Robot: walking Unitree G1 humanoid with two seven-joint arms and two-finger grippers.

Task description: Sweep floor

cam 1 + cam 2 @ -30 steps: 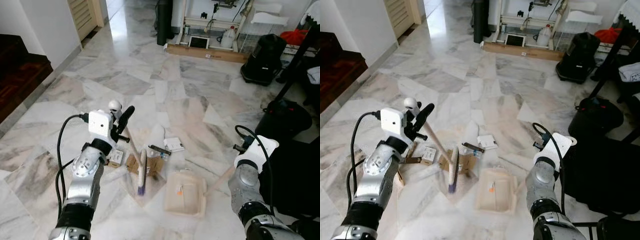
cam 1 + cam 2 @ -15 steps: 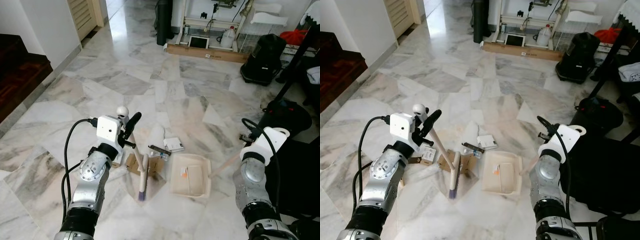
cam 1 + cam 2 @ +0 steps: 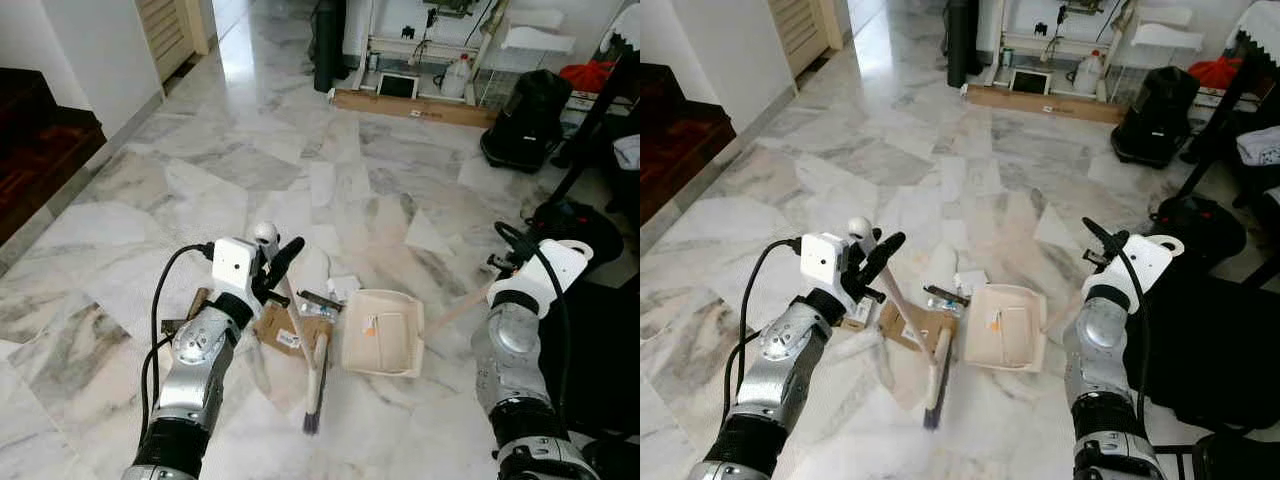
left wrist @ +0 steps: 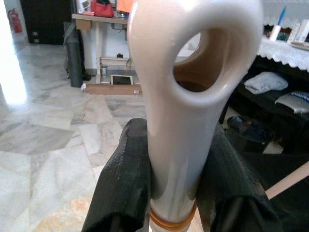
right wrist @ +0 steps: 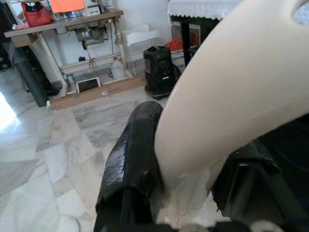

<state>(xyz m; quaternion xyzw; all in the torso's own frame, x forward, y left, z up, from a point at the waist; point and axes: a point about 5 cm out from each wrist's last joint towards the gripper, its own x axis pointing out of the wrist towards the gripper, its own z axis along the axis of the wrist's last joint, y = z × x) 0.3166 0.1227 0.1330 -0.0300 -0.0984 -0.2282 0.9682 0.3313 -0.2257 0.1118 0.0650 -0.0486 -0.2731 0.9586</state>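
Left gripper (image 3: 277,268) pinches the cream long-handled broom (image 3: 300,340); its head sits on the marble floor (image 3: 250,150), just left of the cream plastic dustpan (image 3: 382,343). Flat cardboard scraps (image 3: 290,328) lie behind and to the left of the broom head. Right gripper (image 5: 188,188) clamps the dustpan handle, so the sweep should run rightward, into the pan mouth.
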